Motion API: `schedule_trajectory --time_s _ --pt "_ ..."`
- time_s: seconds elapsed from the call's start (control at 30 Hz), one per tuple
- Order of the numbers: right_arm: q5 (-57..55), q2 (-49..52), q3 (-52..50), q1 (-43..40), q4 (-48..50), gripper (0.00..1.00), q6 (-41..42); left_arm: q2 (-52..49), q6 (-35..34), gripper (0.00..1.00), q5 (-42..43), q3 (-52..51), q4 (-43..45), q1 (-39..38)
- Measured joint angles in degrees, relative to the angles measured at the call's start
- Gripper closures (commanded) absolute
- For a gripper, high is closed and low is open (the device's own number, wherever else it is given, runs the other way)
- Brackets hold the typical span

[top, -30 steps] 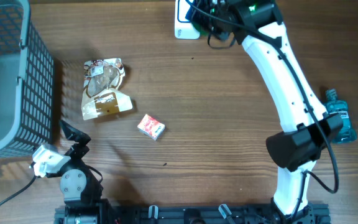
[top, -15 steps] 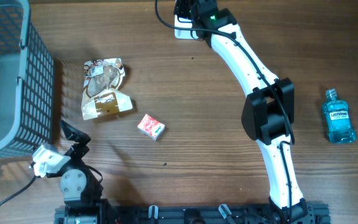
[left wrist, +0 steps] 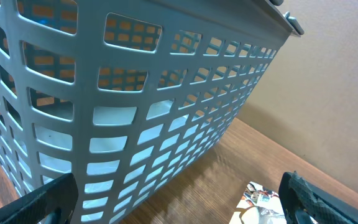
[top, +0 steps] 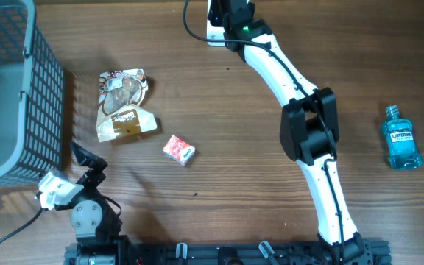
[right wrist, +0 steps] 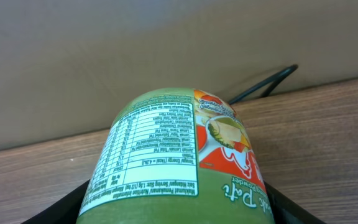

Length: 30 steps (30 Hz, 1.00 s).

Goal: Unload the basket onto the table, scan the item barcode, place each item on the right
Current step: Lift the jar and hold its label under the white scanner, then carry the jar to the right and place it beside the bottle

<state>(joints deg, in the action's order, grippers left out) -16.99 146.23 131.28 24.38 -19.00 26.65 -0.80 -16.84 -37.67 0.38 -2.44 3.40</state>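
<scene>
Two arms are working at the wooden table (top: pixel 234 184), and only one is engaging with the task. The grey basket (top: pixel 6 88) is standing at the left edge. The left gripper (top: pixel 88 160) is idling near it, jaws fully released and carrying nothing.

The right arm (top: pixel 300 125) is reaching across to the far edge, where a white device (top: pixel 213 31), judged to be the scanner, is sitting. The right gripper (right wrist: pixel 179 208) is grasping a green tub (right wrist: pixel 179 155) lying on its side. The tub's nutrition panel is facing the wrist camera, and no barcode is showing there.

Pickup and carry are judged complete. Presentation to the scanner is judged to be under way, but whether a read is registering cannot be told.

The snack bag (top: pixel 124 103), blue bottle (top: pixel 402 138) and small red box (top: pixel 179 150) are lying well apart on the table, awaiting their turn if the task is covering them.
</scene>
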Motion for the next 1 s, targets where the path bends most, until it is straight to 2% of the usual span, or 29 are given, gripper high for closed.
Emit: schedule_trajectory --time_s 0.27,0.5,0.63,0.73,0.8,0.9,1.0 --pt "0.0 0.1 0.0 0.0 -0.2 0.45 0.0 0.0 0.0 0.0 0.0 0.0 0.0 0.0" --pt "0.0 -1.5 0.0 0.0 -8.5 0.46 -0.2 0.0 0.0 0.0 0.0 0.0 0.0 0.0" --pt "-1.6 -9.7 -0.2 0.1 -22.8 0.46 0.3 0.0 0.0 0.0 0.0 0.0 0.0 0.0" --pt "-6.6 -18.7 -0.1 -0.1 -36.6 0.45 4.5 0.0 0.0 0.0 0.0 0.0 0.0 0.0" --pt "-9.3 -23.5 0.0 -0.7 -46.4 0.46 8.4 0.0 0.0 0.0 0.0 0.0 0.0 0.0" --pt "-11.3 -28.0 0.8 -5.6 -69.5 0.45 21.6 0.0 0.0 0.0 0.0 0.0 0.0 0.0" --pt "-8.7 -28.0 -1.9 -12.3 -72.7 0.44 28.1 0.0 0.0 0.0 0.0 0.0 0.0 0.0"
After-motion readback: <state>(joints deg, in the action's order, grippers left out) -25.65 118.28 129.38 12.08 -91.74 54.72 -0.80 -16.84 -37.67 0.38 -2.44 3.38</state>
